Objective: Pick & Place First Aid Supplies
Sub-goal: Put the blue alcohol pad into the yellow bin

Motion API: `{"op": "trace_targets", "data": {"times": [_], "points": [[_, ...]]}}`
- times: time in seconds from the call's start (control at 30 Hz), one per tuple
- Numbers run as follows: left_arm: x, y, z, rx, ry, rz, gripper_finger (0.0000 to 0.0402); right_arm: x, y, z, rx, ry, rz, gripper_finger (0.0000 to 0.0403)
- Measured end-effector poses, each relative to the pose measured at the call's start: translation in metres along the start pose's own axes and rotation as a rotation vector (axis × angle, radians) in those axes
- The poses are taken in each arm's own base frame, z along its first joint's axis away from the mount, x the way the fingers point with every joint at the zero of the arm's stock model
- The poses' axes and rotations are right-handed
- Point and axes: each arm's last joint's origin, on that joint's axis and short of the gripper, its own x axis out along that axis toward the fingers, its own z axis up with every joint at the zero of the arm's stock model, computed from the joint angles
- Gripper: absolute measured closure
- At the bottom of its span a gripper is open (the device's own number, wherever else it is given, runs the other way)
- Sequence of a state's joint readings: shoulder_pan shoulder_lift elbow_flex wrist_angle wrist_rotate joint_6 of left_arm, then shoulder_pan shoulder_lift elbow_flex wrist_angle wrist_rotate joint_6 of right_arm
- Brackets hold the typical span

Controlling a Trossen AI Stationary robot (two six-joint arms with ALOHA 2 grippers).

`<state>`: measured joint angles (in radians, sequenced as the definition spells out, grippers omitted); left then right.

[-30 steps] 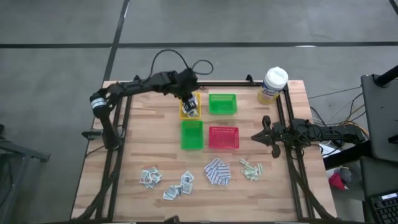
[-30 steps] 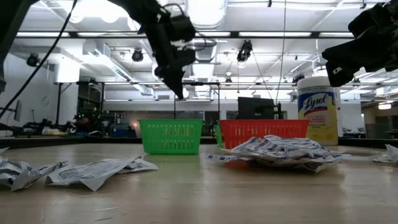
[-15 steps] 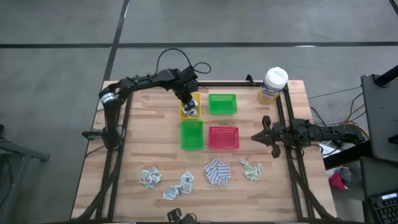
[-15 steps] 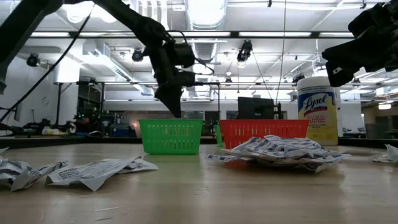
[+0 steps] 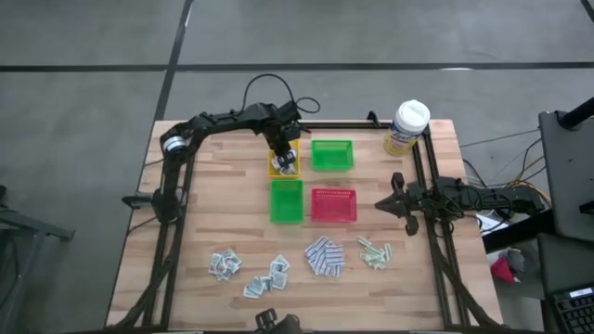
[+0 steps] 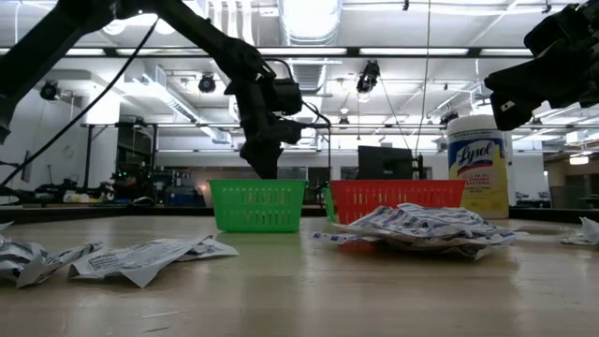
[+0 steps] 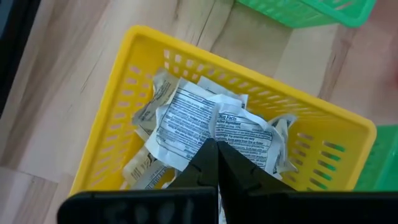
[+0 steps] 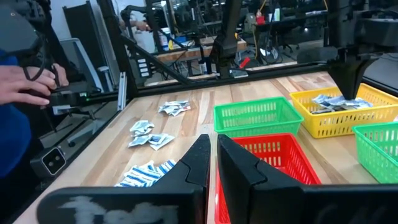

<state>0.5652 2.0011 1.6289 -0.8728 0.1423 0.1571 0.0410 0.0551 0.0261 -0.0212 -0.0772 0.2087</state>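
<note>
Two arms at table. Left gripper [image 5: 282, 153] pressed shut, holds nothing, tips right above white sachets [image 7: 205, 124] in yellow tray [image 7: 124, 93]. Sachets lie just under tips, crumpled, no clear long side. Loose packets [image 5: 225, 264] lie far off from left gripper, at other table edge, past green tray [image 5: 286, 201]. Right gripper [image 5: 382, 202] waits beside red tray [image 5: 333, 205], fingers nearly shut, nothing held. Pale green strips [image 5: 374, 251] and blue-white pads [image 5: 324, 256] nearer right gripper. Left arm likely nearer loose grey packets.
</note>
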Motion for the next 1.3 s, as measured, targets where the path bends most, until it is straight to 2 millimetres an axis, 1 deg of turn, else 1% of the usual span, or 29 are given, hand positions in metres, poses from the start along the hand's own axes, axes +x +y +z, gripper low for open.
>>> {"op": "trace_targets", "data": {"times": [0.13,0.23,0.33,0.5,0.57,0.63,0.73,0.83,0.9,0.97,1.13,1.3], "points": [[-0.002,0.000,0.000,0.005,-0.004,0.002,0.0401,0.000,0.000,0.000,0.000,0.000,0.000,0.0374],[-0.001,0.000,-0.001,0.007,0.000,0.001,0.0385,0.000,0.000,0.000,0.000,0.000,0.000,0.0374],[0.001,0.000,-0.003,0.006,0.008,0.000,0.0348,0.000,0.000,0.000,0.000,0.000,0.000,0.0374],[-0.002,-0.001,-0.002,0.004,0.001,0.001,0.0260,0.000,0.000,0.000,0.000,0.000,0.000,0.0374],[-0.007,-0.003,-0.002,-0.002,-0.010,0.005,0.0227,0.000,0.000,0.000,0.000,0.000,0.000,0.0374],[-0.019,-0.007,-0.003,0.001,-0.010,0.005,0.0201,0.000,0.000,0.000,0.000,0.000,0.000,0.0374],[-0.038,-0.015,-0.007,-0.001,-0.007,0.007,0.0177,0.000,0.000,0.000,0.000,0.000,0.000,0.0374],[-0.061,-0.030,-0.015,-0.018,0.012,0.020,0.0171,0.000,0.000,0.000,0.000,0.000,0.000,0.0374],[-0.075,-0.044,-0.022,-0.033,0.024,0.027,0.0171,0.000,0.000,0.000,0.000,0.000,0.000,0.0374],[-0.083,-0.059,-0.030,-0.055,0.058,0.026,0.0172,0.000,0.000,0.000,0.000,0.000,0.000,0.0374],[-0.089,-0.102,-0.050,-0.112,0.116,0.004,0.0172,0.000,0.000,0.000,0.000,0.000,0.000,0.0374],[-0.081,-0.146,-0.076,-0.176,0.165,-0.014,0.0172,0.000,0.000,0.000,0.000,0.000,0.000,0.0374]]}}
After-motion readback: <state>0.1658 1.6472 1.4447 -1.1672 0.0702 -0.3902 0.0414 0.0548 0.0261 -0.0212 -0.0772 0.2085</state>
